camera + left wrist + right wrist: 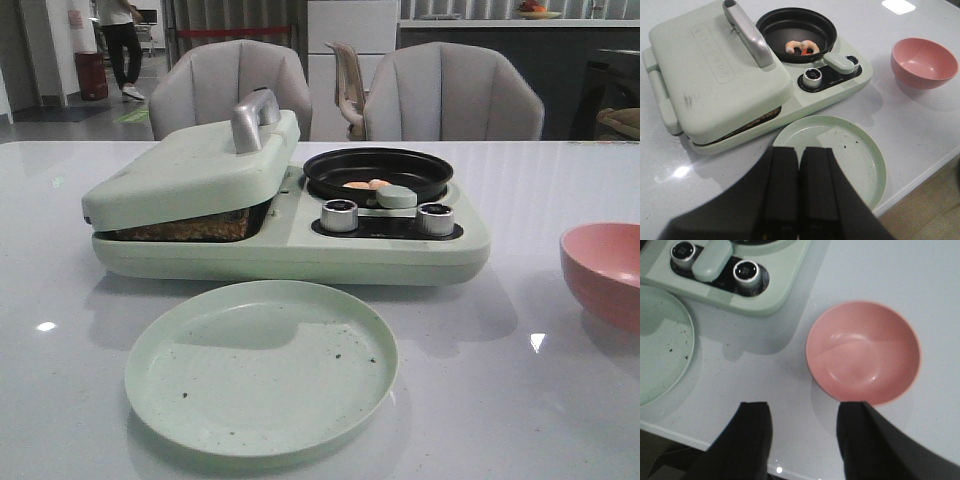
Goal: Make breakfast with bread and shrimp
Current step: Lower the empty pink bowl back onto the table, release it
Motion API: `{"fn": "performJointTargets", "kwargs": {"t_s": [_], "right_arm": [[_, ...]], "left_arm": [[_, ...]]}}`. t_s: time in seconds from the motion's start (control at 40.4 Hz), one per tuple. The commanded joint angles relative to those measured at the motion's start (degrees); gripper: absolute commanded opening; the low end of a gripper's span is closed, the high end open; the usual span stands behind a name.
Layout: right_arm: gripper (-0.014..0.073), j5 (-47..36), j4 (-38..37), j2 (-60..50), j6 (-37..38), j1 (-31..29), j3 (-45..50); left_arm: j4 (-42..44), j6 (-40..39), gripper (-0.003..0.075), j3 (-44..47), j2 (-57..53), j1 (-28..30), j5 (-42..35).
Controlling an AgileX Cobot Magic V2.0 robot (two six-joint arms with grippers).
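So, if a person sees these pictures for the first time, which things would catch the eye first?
Probably the mint-green breakfast maker in the middle of the table, its lid propped slightly open over something brown. Next, the shrimp lying in its small black pan. Then the empty green plate in front of it and the empty pink bowl to the right.

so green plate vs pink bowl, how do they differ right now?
The green plate is flat and shallow; the pink bowl is deep and rounded. The plate carries dark crumbs, while the bowl's inside looks clean. The plate sits directly in front of the breakfast maker; the bowl stands off to its right, cut by the front view's edge. Both are round, hold no food and rest upright on the white table.
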Motion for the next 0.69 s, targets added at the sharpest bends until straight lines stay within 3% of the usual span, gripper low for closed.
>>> {"fn": "performJointTargets", "kwargs": {"t_s": [0.0, 0.247, 0.346, 0.421, 0.569, 0.668], "right_arm": [[0.0430, -2.23, 0.04, -4.68, 1.34, 0.07, 2.58], [0.0421, -2.41, -1.31, -12.10, 2.03, 0.02, 9.73], [0.0332, -1.65, -2.83, -13.09, 2.28, -0.38, 10.31], [0.0216, -1.25, -2.99, -13.09, 2.28, -0.38, 10.31], [0.0028, -0.96, -2.93, -13.09, 2.28, -0.38, 10.31], [0.0043, -1.23, -2.93, -13.09, 2.28, -0.38, 10.31]], "left_arm": [[-1.40, 0.06, 0.0101, -1.43, -0.15, -0.45, -3.40], [-1.28, 0.06, 0.0101, -1.43, -0.15, -0.45, -3.40], [0.96, -0.04, 0.0101, -1.43, -0.15, -0.45, -3.40], [4.62, -1.91, 0.0102, -1.43, -0.15, -0.45, -3.26], [16.32, -13.73, 0.0102, -1.43, -0.15, -0.13, -2.26], [22.38, -21.15, 0.0101, -1.43, -0.15, 0.09, -1.17]]}}
